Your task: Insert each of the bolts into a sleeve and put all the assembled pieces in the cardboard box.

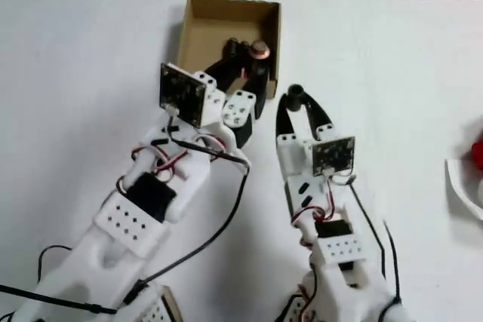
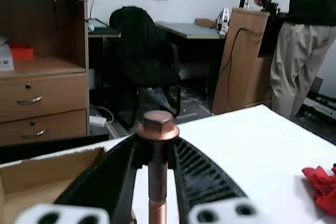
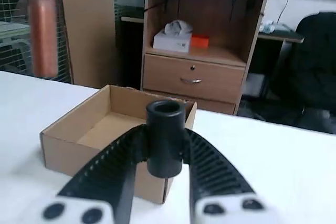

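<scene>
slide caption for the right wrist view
Right claw holds a black sleeve upright beside the cardboard box.

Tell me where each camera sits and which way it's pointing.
High view: fixed above, looking down at the table and cardboard box; the left arm and right arm show.
Left wrist view: on the left arm, facing out over its left gripper, shut on the copper bolt.
Right wrist view: on the right arm, facing the box past its right gripper, shut on the black sleeve.
Shared: all three show the bolt and box.

The white table point(image 1: 75, 73) bears 1 open cardboard box point(image 1: 198, 35) and, well apart, a red cloth point(image 1: 477, 154).
</scene>
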Available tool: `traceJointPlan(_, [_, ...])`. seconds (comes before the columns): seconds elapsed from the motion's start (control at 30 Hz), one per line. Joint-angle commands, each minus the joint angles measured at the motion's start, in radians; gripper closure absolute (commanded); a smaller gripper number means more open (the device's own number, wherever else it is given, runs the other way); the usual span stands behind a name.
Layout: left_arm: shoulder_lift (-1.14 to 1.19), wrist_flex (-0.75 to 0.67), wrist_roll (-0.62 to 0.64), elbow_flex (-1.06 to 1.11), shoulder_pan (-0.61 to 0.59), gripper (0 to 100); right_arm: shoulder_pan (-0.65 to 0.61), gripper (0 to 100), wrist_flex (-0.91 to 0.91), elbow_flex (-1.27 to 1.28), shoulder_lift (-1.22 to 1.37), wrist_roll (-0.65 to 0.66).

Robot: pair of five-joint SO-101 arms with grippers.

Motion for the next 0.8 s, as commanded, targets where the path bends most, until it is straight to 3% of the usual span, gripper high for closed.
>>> traceJointPlan(0.0, [-0.049,-0.060,-0.005,-0.001,0.009,98,-0.012,97.8,-0.237,-0.008,0.139,0.046])
traceJointPlan(0.17, [-0.038,-0.068,-0.006,-0.008,0.032,98,-0.025,97.8,-0.315,-0.006,0.197,0.046])
traceJointPlan(0.37, [0.104,-0.212,-0.006,-0.028,0.063,98,-0.070,97.8,-0.311,-0.006,0.205,0.044])
traceJointPlan(0.77, [0.161,-0.207,-0.006,-0.081,0.077,98,-0.065,97.8,-0.309,-0.005,0.206,0.046])
